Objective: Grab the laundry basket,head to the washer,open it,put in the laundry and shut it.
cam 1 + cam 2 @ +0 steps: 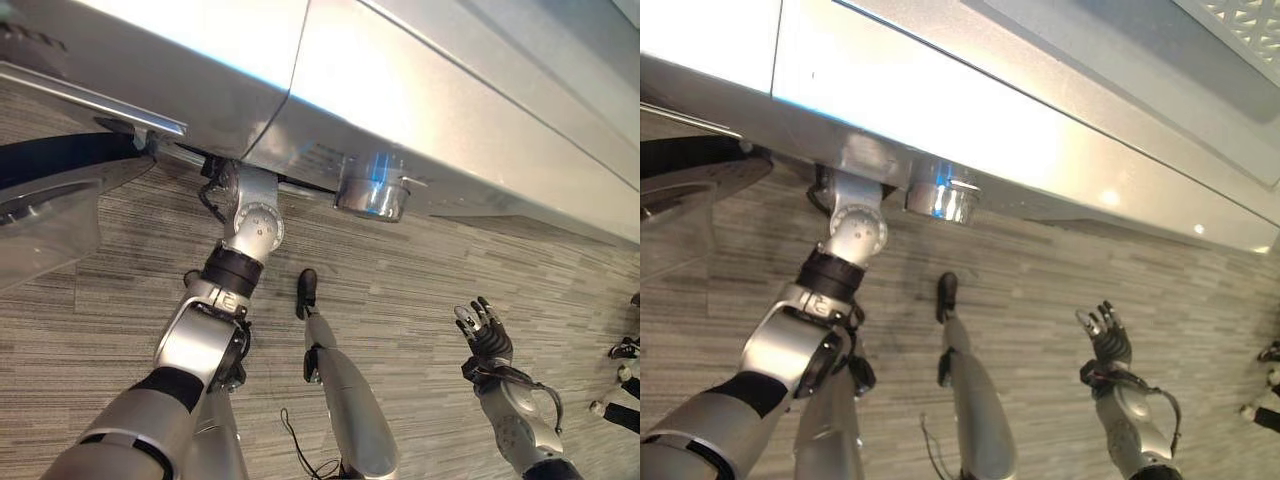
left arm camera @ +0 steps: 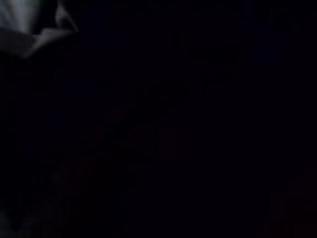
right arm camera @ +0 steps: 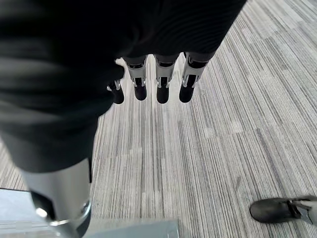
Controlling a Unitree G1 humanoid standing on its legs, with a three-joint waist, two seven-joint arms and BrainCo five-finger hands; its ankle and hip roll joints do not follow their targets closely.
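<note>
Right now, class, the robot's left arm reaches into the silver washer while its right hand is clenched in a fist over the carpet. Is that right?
Not quite. The right hand is not a fist: its fingers are straight and spread, holding nothing, as the right wrist view shows. The rest holds: the left arm reaches into the silver washer, above the carpet.

Left arm reaching into the washer's front

The left arm runs up from the lower left and ends inside the silver washer [image 1: 400, 90], its robot hand hidden there. A round silver knob [image 1: 373, 196] sits on the front panel just beside it. The right robot hand [image 1: 487, 334] hangs over the striped grey carpet floor [image 1: 420, 290], fingers relaxed and spread.
</note>
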